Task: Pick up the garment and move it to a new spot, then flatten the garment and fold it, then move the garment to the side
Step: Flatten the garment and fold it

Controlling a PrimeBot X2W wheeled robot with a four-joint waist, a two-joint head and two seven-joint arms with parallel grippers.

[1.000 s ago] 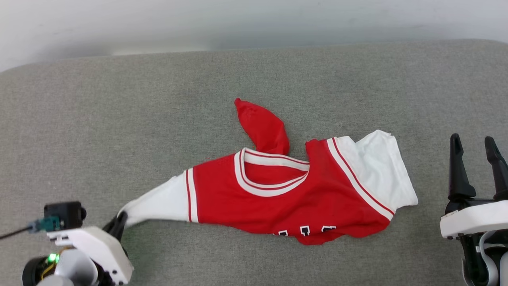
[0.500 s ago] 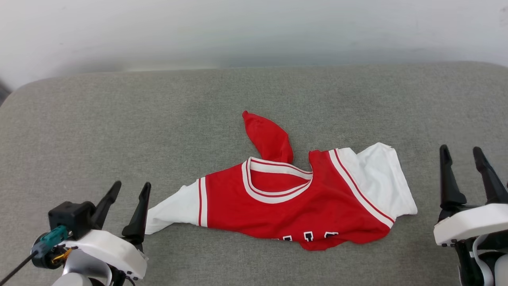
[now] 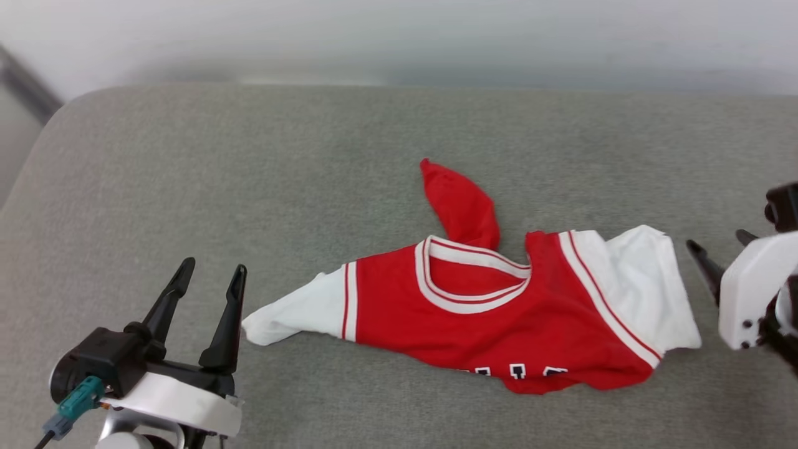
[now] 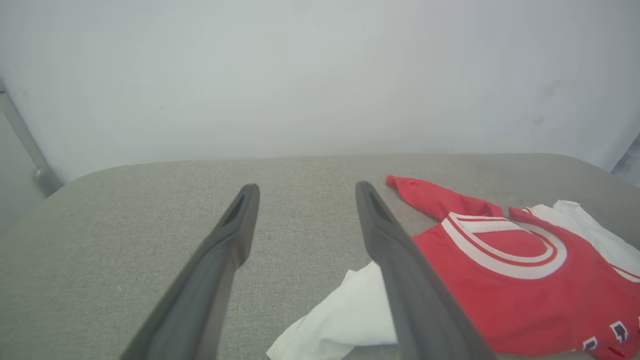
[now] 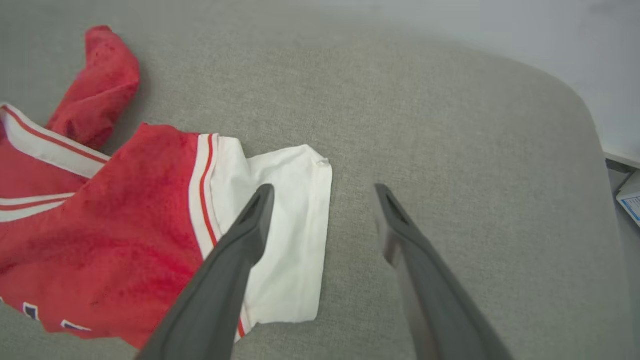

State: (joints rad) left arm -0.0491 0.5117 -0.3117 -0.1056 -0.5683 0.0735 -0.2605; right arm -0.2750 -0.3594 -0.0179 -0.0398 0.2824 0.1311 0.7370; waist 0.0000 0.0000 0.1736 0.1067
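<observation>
The garment [image 3: 486, 312], a red jersey with white sleeves and striped neck trim, lies crumpled on the grey cushion [image 3: 249, 156]; its lower part is bunched and a red flap sticks up behind the collar. My left gripper [image 3: 213, 267] stands open just left of the left white sleeve's tip, holding nothing. In the left wrist view the left gripper [image 4: 306, 186] has cushion and the white sleeve's end between its fingers, with the rest of the garment [image 4: 500, 280] to the right. My right gripper [image 3: 717, 240] is open beside the right sleeve. In the right wrist view the right gripper [image 5: 324, 187] hovers over that sleeve's edge on the garment [image 5: 125, 215].
A pale wall [image 3: 399, 37] runs behind the cushion. The cushion's rounded left edge [image 3: 37, 156] and its right edge [image 5: 595, 150] drop off to the floor. A white and blue object [image 5: 631, 197] lies beyond the right edge.
My left gripper opened, let go of the left sleeve tip and drew back a little. The right gripper tilted toward the right sleeve. The head view shifted.
</observation>
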